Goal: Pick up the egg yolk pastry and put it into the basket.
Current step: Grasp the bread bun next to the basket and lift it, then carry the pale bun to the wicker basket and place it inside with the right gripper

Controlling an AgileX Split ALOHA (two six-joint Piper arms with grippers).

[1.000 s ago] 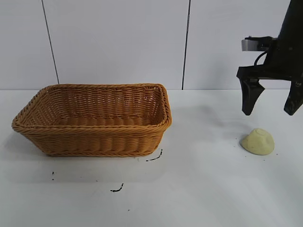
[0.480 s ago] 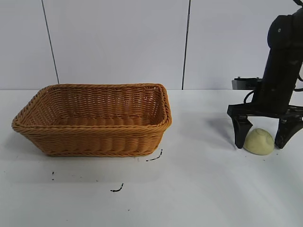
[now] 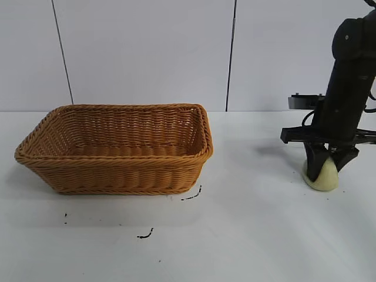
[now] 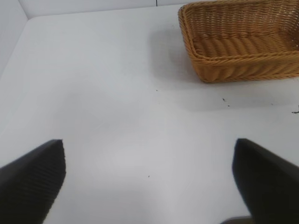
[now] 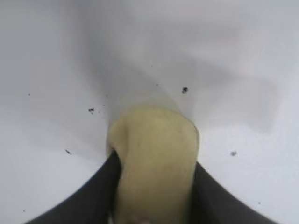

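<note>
While the egg yolk pastry (image 3: pixel 322 175) sits on the white counter (image 3: pixel 247 235) well to the right of the basket (image 3: pixel 117 147) in the exterior view, the right claw (image 3: pixel 326 168) stands straight down over it with its two fingers pinched in against the pastry's sides, the lump looking squeezed narrower between them. A good lift from here, as I judge it, goes straight up before any sideways travel, high enough to clear the braided rim, with no harder squeeze since the soft lump already deforms. From the left wrist view, the left claw (image 4: pixel 149 179) hangs open over bare counter with the basket off in the distance, taking no part. From the right wrist view, the pastry (image 5: pixel 154 158) fills the gap between the dark fingers (image 5: pixel 88 196), touching both, and dark specks (image 5: pixel 185 89) dot the counter around it; the grip looks centred, so I would release only once low over the basket's floor.
</note>
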